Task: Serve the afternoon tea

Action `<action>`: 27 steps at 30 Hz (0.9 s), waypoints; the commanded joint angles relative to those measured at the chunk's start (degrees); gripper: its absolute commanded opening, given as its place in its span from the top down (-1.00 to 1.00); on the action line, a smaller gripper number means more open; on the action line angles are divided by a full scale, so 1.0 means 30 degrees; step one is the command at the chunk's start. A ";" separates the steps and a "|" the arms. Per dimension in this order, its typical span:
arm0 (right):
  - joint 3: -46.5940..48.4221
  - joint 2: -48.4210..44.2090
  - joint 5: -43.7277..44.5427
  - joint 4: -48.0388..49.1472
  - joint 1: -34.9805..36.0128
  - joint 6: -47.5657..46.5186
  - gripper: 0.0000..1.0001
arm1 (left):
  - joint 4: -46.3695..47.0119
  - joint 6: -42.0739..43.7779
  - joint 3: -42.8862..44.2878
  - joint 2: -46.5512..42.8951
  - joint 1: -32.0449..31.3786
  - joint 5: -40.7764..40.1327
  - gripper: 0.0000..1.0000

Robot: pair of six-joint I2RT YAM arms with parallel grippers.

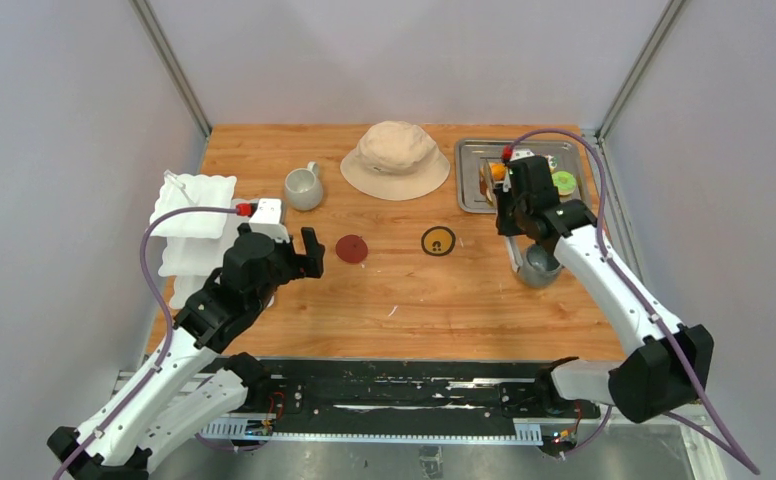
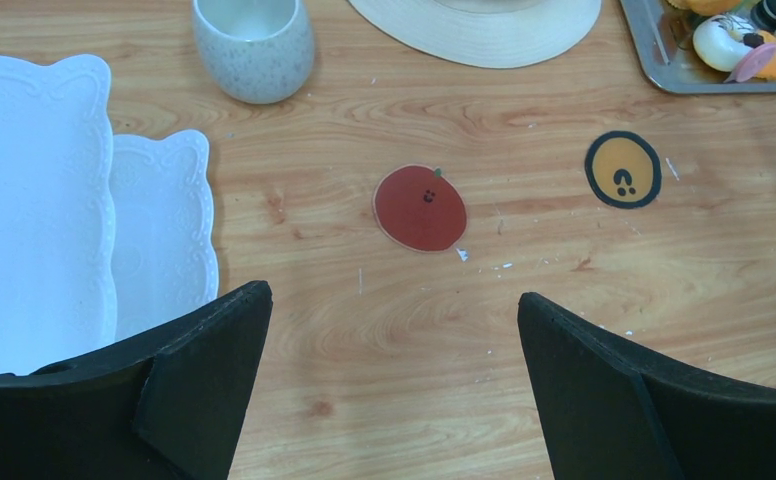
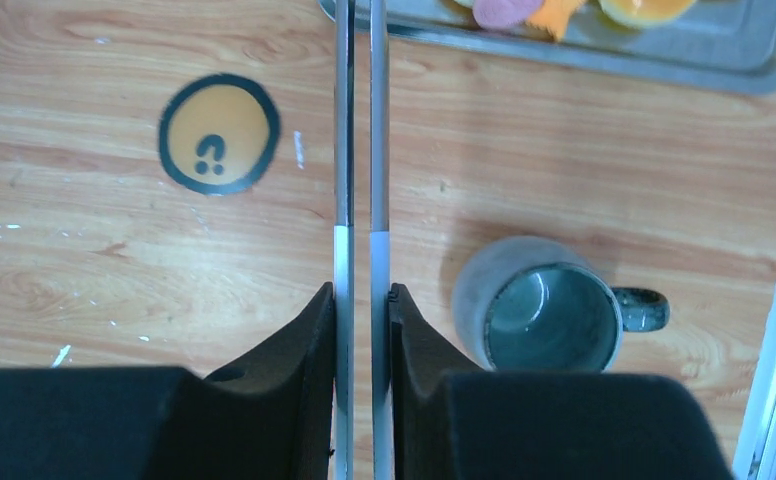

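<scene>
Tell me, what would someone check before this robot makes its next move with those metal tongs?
1. Grip: the right gripper is shut on the metal tongs, with both blades pressed between its fingers: ok.
2. Tong tips: they leave the wrist view at the tray rim, so whether they pinch anything: cannot tell.
3. Food: the pastries lie in the tray: ok.
4. Other arm: the left gripper is open and holds nothing: ok.
5. Destination: the tiered stand shows bare plates: ok.
6. Obstacle: the grey mug stands upright beside the tongs, not touching them: ok.
</scene>
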 commanded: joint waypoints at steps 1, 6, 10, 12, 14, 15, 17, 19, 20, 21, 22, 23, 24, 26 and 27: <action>0.0969 0.1269 -0.3258 -0.2332 -0.2399 -0.0291 0.74 | 0.0770 0.0104 0.0377 0.0070 0.0090 -0.0216 -0.96; 0.1375 0.2059 -0.4183 -0.2354 -0.4042 -0.0025 0.55 | 0.0691 0.0294 0.0417 -0.0014 0.0090 -0.0340 -0.96; 0.1621 0.2325 -0.4607 -0.2125 -0.4930 0.0213 0.43 | 0.0602 0.0493 0.0367 -0.0091 0.0085 -0.0463 -0.96; 0.1806 0.2523 -0.4904 -0.1905 -0.5248 0.0356 0.37 | 0.0601 0.0510 0.0291 -0.0135 0.0078 -0.0494 -0.96; 0.2026 0.2840 -0.5126 -0.1694 -0.5532 0.0553 0.34 | 0.0601 0.0545 0.0264 -0.0135 0.0089 -0.0516 -0.96; 0.2132 0.2997 -0.5301 -0.1595 -0.5695 0.0674 0.35 | 0.0601 0.0562 0.0266 -0.0135 0.0090 -0.0523 -0.96; 0.2381 0.3389 -0.5633 -0.1331 -0.5961 0.0863 0.35 | 0.0601 0.0570 0.0218 -0.0161 0.0089 -0.0551 -0.96; 0.2772 0.3763 -0.5719 -0.1166 -0.6118 0.1077 0.36 | 0.0599 0.0573 0.0174 -0.0186 0.0075 -0.0549 -0.96; 0.2976 0.3911 -0.5742 -0.1159 -0.6182 0.1209 0.36 | 0.0601 0.0569 0.0163 -0.0193 0.0088 -0.0553 -0.96; 0.3174 0.4043 -0.5737 -0.1070 -0.6274 0.1364 0.36 | 0.0579 0.0572 0.0180 -0.0219 0.0086 -0.0553 -0.96; 0.3323 0.4151 -0.5781 -0.0902 -0.6304 0.1483 0.36 | 0.0547 0.0565 0.0153 -0.0244 0.0089 -0.0568 -0.96; 0.3543 0.4252 -0.5691 -0.0793 -0.6348 0.1650 0.36 | 0.0543 0.0564 0.0154 -0.0266 0.0090 -0.0584 -0.96; 0.3772 0.4424 -0.5610 -0.0728 -0.6379 0.1786 0.36 | 0.0543 0.0593 0.0113 -0.0302 0.0090 -0.0597 -0.96; 0.4144 0.4682 -0.5439 -0.0489 -0.6477 0.2003 0.36 | 0.0514 0.0624 0.0109 -0.0338 0.0090 -0.0652 -0.96; 0.4338 0.4842 -0.5403 -0.0321 -0.6531 0.2126 0.36 | 0.0488 0.0652 0.0133 -0.0362 0.0090 -0.0668 -0.96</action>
